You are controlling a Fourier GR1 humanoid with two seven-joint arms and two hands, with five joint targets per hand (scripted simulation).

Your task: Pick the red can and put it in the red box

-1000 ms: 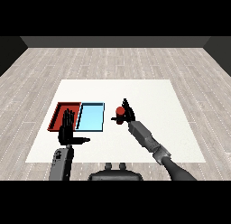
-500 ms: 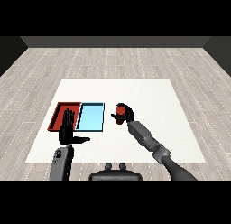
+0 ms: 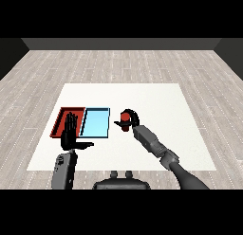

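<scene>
Red can (image 3: 125, 118) is in the right robot hand (image 3: 132, 118) — fingers curled round it, just right of the light blue tray (image 3: 96, 123), roughly at 3 o'clock from it. Whether the can touches the white table (image 3: 156, 101) or is lifted, can't tell. Red tray (image 3: 62, 116) sits at 9 o'clock of the blue one, edges touching. Left robot hand (image 3: 71, 134) is released: fingers straight and pointing up toward 12 o'clock, thumb out toward 3 o'clock — holding nothing, overlapping the red tray's near right part in this view. Right forearm runs in from 5 o'clock; left comes up from 6 o'clock.
</scene>
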